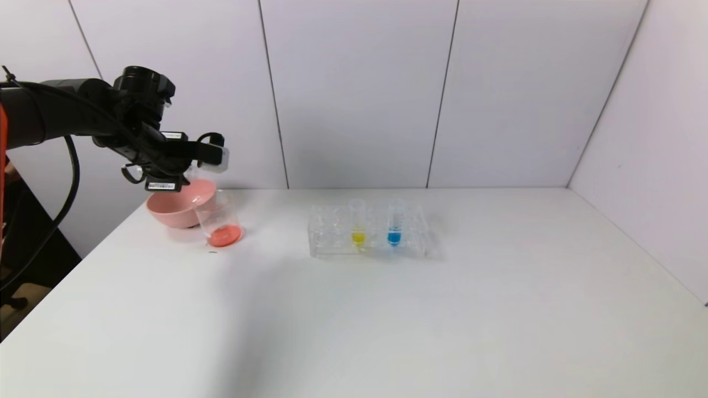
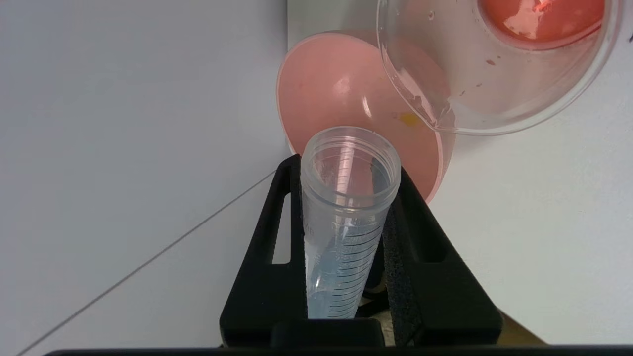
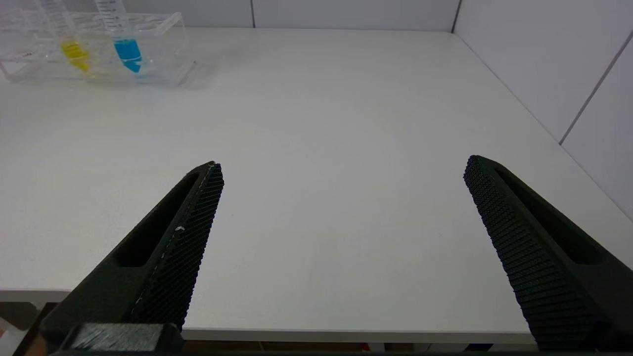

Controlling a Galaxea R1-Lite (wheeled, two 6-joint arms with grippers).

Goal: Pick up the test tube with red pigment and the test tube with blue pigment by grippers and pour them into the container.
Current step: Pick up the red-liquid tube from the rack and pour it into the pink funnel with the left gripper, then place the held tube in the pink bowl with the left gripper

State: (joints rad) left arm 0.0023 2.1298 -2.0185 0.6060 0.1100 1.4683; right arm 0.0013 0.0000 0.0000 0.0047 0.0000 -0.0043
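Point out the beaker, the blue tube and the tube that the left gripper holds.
beaker (image 1: 219, 222), head view, clear wall above the red liquid.
blue tube (image 1: 394, 236), head view, its blue liquid, in the rack.
held tube (image 2: 346, 217), left wrist view, clear emptied body between the fingers.

Glossy clear container (image 1: 219, 221), glossy pink bowl (image 1: 177, 207), matt white table (image 1: 387, 320), clear plastic rack (image 1: 369, 232)

White table (image 1: 387, 320): pink bowl (image 1: 177, 207), container (image 1: 220, 224), clear tube rack (image 1: 368, 232).
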